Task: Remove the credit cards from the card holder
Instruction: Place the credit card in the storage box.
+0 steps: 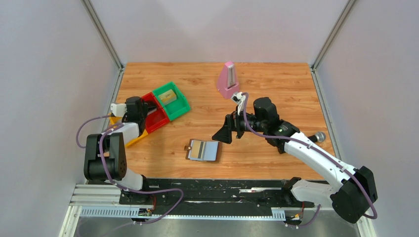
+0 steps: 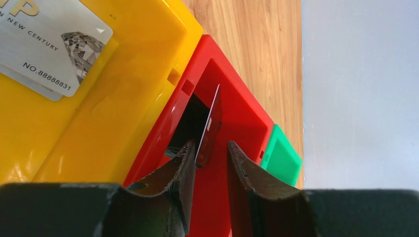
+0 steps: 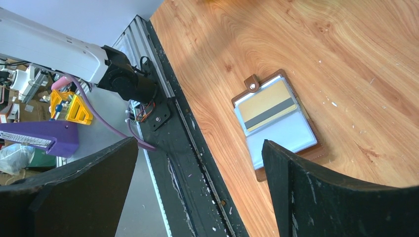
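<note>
The card holder (image 1: 202, 150) lies open on the table, grey-blue inside with a brown rim and clasp tab. In the right wrist view the card holder (image 3: 291, 136) shows a gold-tan card (image 3: 269, 111) with a dark stripe in its upper pocket. My right gripper (image 1: 223, 133) is wide open and empty, above the table just right of the holder. My left gripper (image 2: 210, 148) is over the red tray (image 2: 242, 123), jaws a little apart. A dark card (image 2: 211, 128) stands on edge between them, against the left finger (image 2: 185, 163) and clear of the right one. A silver card (image 2: 49, 44) lies in the yellow tray (image 2: 123, 98).
The yellow, red and green trays (image 1: 173, 101) stand in a row at the left, the green one holding a gold-tan card (image 1: 168, 97). A pink metronome (image 1: 227, 80) stands at the back middle. The black rail (image 3: 173, 143) runs along the table's near edge.
</note>
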You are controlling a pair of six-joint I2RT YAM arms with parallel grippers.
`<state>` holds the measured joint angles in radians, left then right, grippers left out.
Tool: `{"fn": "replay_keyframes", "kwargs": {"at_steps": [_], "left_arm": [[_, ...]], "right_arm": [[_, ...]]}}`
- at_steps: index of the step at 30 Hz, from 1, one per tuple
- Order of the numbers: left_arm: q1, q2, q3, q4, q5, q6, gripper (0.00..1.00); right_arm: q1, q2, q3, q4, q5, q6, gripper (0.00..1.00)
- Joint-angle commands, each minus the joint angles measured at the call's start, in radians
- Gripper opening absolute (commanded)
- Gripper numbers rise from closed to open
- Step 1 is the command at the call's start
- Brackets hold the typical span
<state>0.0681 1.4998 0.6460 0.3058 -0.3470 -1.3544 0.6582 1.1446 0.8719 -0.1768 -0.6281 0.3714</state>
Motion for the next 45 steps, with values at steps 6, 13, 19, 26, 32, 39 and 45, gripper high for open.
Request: {"fn": "replay_keyframes", "kwargs": {"at_steps": [6, 13, 19, 26, 32, 39, 45], "left_arm": [[0.004, 0.005, 0.063, -0.048, -0.025, 0.014, 0.41], [0.004, 0.006, 0.086, -0.116, -0.038, 0.004, 0.46], [0.004, -0.003, 0.092, -0.13, -0.048, 0.017, 0.5], [0.004, -0.006, 0.104, -0.144, -0.049, 0.023, 0.54], [0.005, -0.015, 0.107, -0.163, -0.049, 0.016, 0.61], [0.004, -0.025, 0.137, -0.212, -0.06, 0.022, 0.74], [0.004, -0.029, 0.201, -0.371, -0.099, -0.028, 0.74]], "right_arm": [[0.001, -0.027, 0.039, 0.02, 0.012, -0.032, 1.0], [0.001, -0.032, 0.04, 0.02, 0.013, -0.032, 1.0], [0.001, -0.031, 0.041, 0.02, 0.014, -0.026, 1.0], [0.0, -0.029, 0.038, 0.02, 0.018, -0.022, 1.0], [0.001, -0.026, 0.038, 0.02, 0.025, -0.017, 1.0], [0.001, -0.022, 0.04, 0.02, 0.025, -0.016, 1.0], [0.001, -0.023, 0.041, 0.02, 0.025, -0.014, 1.0]]}}
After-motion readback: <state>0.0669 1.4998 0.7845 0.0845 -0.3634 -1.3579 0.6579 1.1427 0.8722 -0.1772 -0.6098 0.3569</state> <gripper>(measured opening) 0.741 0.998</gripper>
